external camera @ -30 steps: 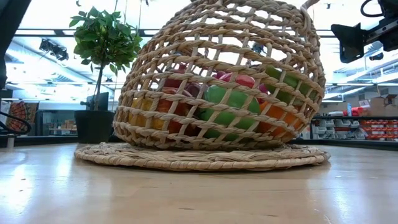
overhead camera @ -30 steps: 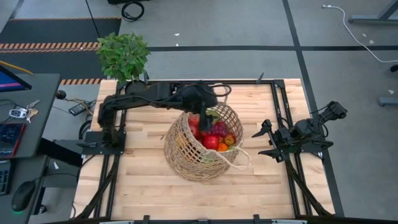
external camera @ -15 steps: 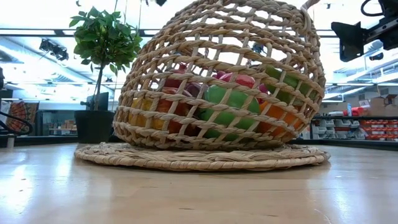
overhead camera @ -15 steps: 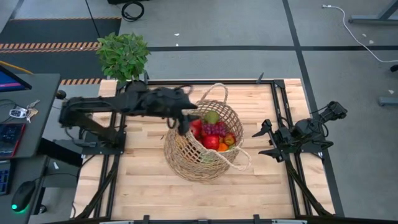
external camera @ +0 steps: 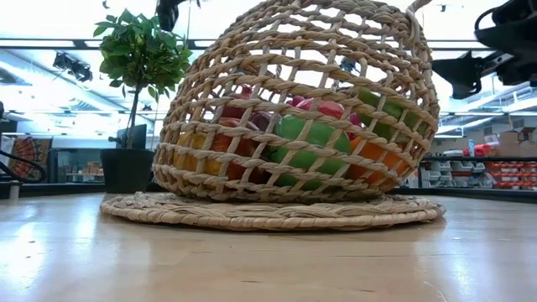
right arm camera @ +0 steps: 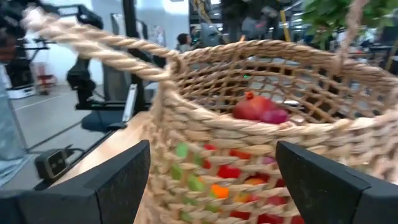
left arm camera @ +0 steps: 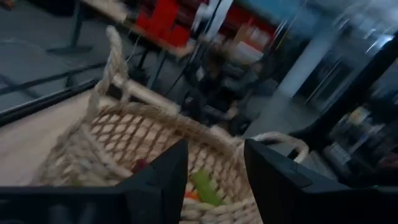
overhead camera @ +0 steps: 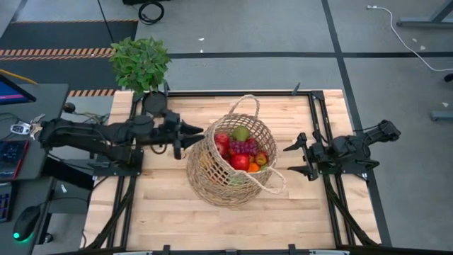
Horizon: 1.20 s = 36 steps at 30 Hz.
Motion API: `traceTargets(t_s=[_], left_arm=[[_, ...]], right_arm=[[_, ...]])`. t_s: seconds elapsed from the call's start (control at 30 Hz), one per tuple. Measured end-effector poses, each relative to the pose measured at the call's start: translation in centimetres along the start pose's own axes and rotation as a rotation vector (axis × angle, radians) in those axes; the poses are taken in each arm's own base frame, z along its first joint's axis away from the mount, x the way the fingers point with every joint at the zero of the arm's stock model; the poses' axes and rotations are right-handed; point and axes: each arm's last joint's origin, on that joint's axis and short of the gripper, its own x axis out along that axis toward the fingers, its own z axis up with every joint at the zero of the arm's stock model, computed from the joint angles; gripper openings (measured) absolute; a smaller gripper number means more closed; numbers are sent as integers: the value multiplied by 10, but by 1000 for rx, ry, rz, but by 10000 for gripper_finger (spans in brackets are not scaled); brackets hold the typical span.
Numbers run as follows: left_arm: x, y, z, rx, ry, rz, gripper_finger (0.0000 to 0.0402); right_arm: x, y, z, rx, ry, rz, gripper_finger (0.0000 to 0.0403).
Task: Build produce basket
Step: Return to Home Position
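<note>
Basket (right arm camera: 205,127) of produce (right arm camera: 221,190) (red fruit (right arm camera: 257,107) uppermost)

Table (overhead camera: 163,205): pale wood planks, smooth, satin sheen, catches light in low view. Frame rails (overhead camera: 212,92): black, look like metal, matt. Basket (overhead camera: 209,170): tan wicker, open weave, rough, matt, with twisted rope-like handles. Produce (overhead camera: 239,161): smooth, plastic-looking, slight gloss. Left hand (overhead camera: 198,136), right hand (overhead camera: 289,159): dark, matt, hard; plastic or metal, cannot tell.

Tan open-weave basket (overhead camera: 209,174), red, green, orange, purple produce (overhead camera: 240,161)
</note>
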Motion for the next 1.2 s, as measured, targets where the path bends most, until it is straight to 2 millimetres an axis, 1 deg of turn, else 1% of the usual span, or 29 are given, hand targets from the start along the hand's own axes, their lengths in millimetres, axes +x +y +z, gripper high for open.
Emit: traceTargets(t_s=[0.23,0.43,0.6,0.7,0.83,0.97,1.07,1.2], left_arm=[[-28,20,-31,-123,-183,-104,149],[-52,40,-59,-244,-347,-228,132],[-69,58,-84,-340,-363,-245,120],[-76,64,-90,-361,-377,-235,115],[-85,65,-86,-267,-409,-221,109],[-94,67,-89,-173,-361,-229,101],[-99,71,-97,-155,-253,-224,93],[-102,77,-108,-117,-147,-162,83]], right_arm=[[2,-9,-1,-5,9,-89,350],[2,-15,-1,-8,16,-153,350],[2,-16,-1,-8,13,-160,350],[2,-16,0,-7,6,-160,350],[2,-16,1,-5,-5,-160,350],[2,-16,1,-5,-5,-161,350],[2,-16,1,-5,-5,-161,350],[2,-16,1,-5,-5,-161,350]])
